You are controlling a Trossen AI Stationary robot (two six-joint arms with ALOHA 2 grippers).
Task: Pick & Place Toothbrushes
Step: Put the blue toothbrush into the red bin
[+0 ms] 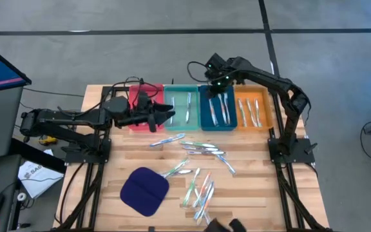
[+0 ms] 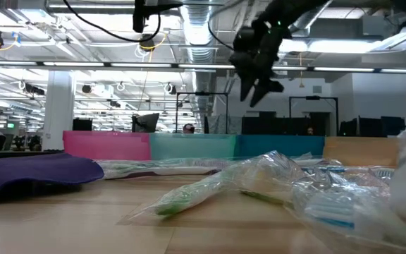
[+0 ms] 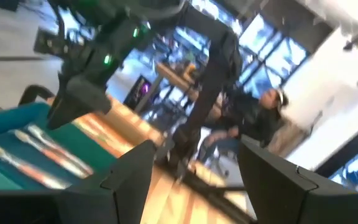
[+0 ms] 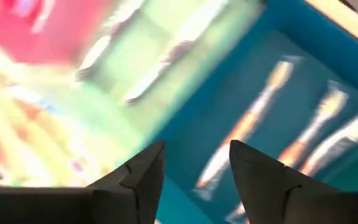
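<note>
Four trays stand in a row along the far side: red (image 1: 140, 109), teal (image 1: 183, 107), blue (image 1: 218, 111) and orange (image 1: 254, 111). Toothbrushes (image 4: 246, 126) lie in the blue tray, others in the teal tray (image 4: 166, 56) and the orange tray. Several wrapped toothbrushes (image 1: 201, 149) lie loose on the wood in the middle and near part. My right gripper (image 4: 194, 152) hangs open above the blue tray's far end (image 1: 218, 85), pointing steeply down, nothing between its fingers. My left gripper (image 1: 171, 113) is open and level, raised over the red and teal trays.
A dark blue rounded pad (image 1: 145, 191) lies near the front left. In the low view, wrapped toothbrushes (image 2: 210, 187) lie close in front of the camera, with the tray walls (image 2: 192, 146) behind. Bare wood shows at the table's left side.
</note>
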